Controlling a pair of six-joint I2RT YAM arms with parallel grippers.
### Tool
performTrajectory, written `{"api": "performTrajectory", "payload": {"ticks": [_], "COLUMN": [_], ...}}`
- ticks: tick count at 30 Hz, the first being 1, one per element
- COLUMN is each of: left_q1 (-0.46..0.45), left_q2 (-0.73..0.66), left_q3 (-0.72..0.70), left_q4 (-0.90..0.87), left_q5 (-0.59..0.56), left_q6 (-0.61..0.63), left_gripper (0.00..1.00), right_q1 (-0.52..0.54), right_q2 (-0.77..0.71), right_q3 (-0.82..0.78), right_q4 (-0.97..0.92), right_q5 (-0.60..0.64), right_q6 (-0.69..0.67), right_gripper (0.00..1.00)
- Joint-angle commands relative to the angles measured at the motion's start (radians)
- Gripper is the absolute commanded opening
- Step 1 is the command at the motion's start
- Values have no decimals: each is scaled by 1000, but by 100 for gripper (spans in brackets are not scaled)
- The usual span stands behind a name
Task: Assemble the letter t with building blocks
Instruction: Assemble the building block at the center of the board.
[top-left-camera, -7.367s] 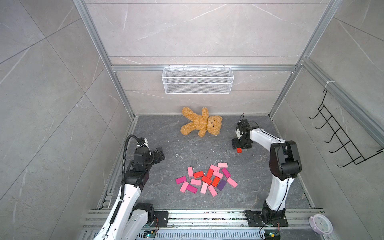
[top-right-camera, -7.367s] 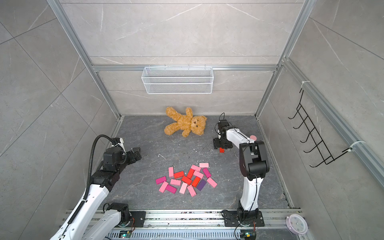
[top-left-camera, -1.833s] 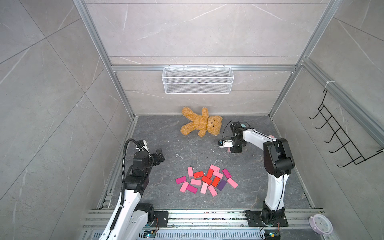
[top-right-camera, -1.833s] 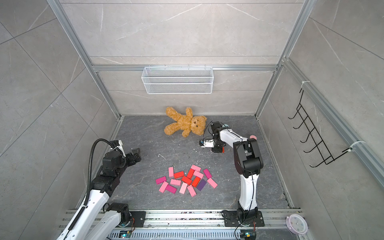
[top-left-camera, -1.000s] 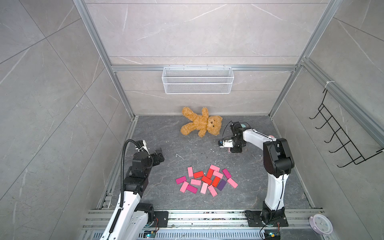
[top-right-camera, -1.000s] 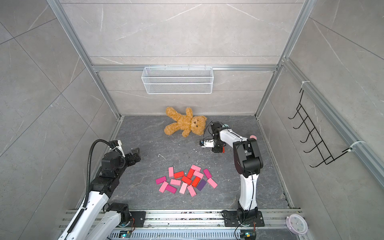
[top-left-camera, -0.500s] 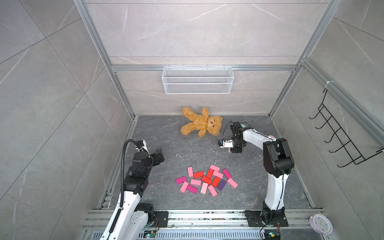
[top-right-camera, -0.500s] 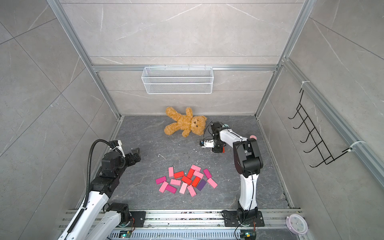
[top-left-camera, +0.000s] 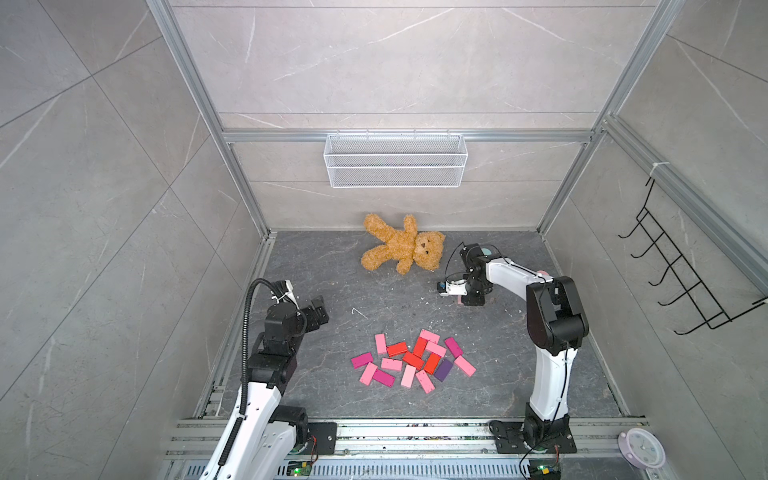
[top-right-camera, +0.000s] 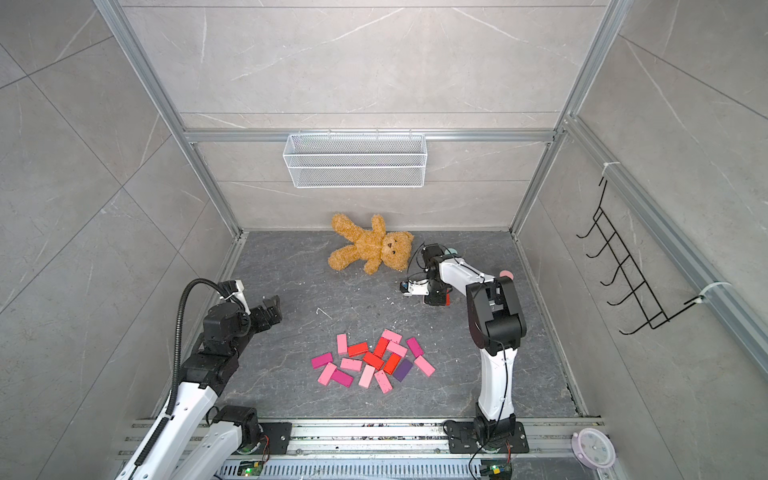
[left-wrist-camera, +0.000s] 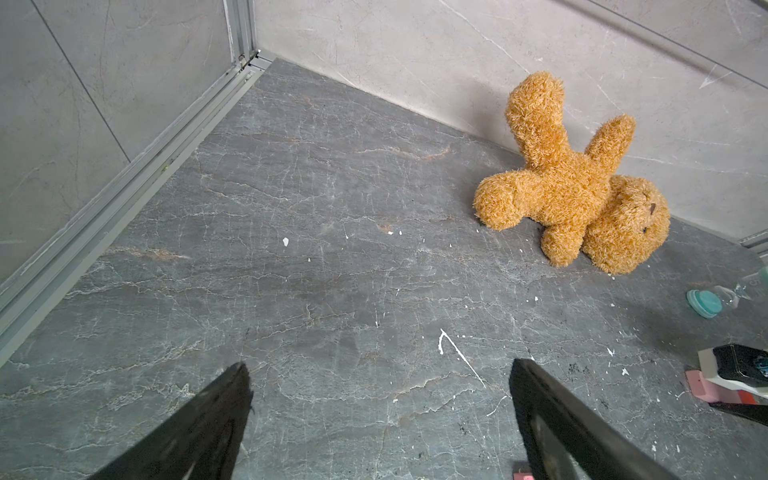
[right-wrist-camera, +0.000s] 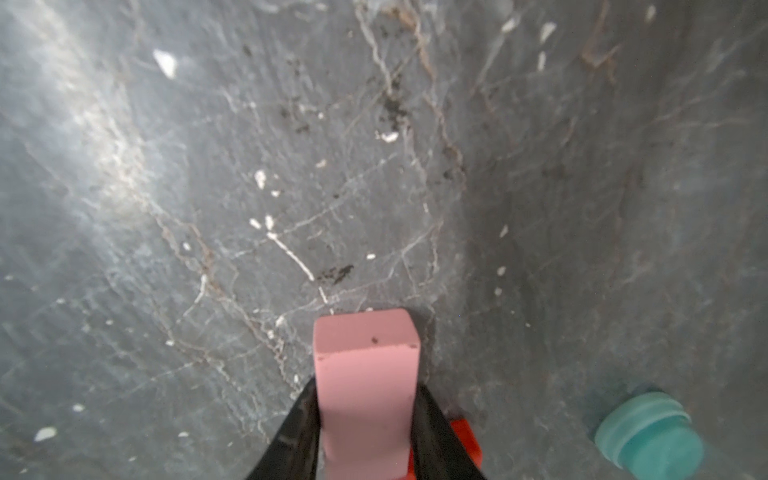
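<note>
Found the right gripper (right-wrist-camera: 365, 388) low over the grey floor (top-left-camera: 332, 266), at about 2 o'clock from the floor's middle. Its jaws pinched a light pink block (right-wrist-camera: 365, 345) by its two long sides, free end at or just above the stone — could not tell which. Saw a red block (right-wrist-camera: 465, 436) lying just under and behind that grip, partly hidden by the black fingers. Noted a teal hourglass (right-wrist-camera: 648, 440) on its side near the gripper, apart from both blocks. Saw the teddy bear (top-left-camera: 401, 249) sprawled at 12 o'clock against the back wall, near the right arm's wrist yet not touching it. Found the pile of building blocks (top-left-camera: 415, 361) — light pink, magenta, red, one purple — lying loose and flat at 6 o'clock, well apart from either gripper. Found the left gripper (left-wrist-camera: 378, 365) at 9 o'clock, raised off the floor, jaws spread wide around nothing, with bare stone flecked white in front of it. Saw a wire basket (top-left-camera: 395, 166) hung on the back wall at 12 o'clock.
</note>
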Motion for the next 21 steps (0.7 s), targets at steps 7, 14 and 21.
{"api": "performTrajectory", "payload": {"ticks": [7,14,21], "left_q1": [-8,-12,-14], "left_q2": [-15,-18,-16], "left_q3": [0,-2,-3], "left_q4": [19,18,18], "left_q5": [-22,-27,-29], "left_q6": [15,16,17], "left_gripper": [99,99,99], "right_q1": [1,2,7], "right_q2": [-30,-74,-170], "right_q3": [-28,-8,-5], "right_q4": [5,-37,-55], "right_q5": [24,-45,-120], "right_q6": [-5,37,91], "right_gripper": [41,43,46]}}
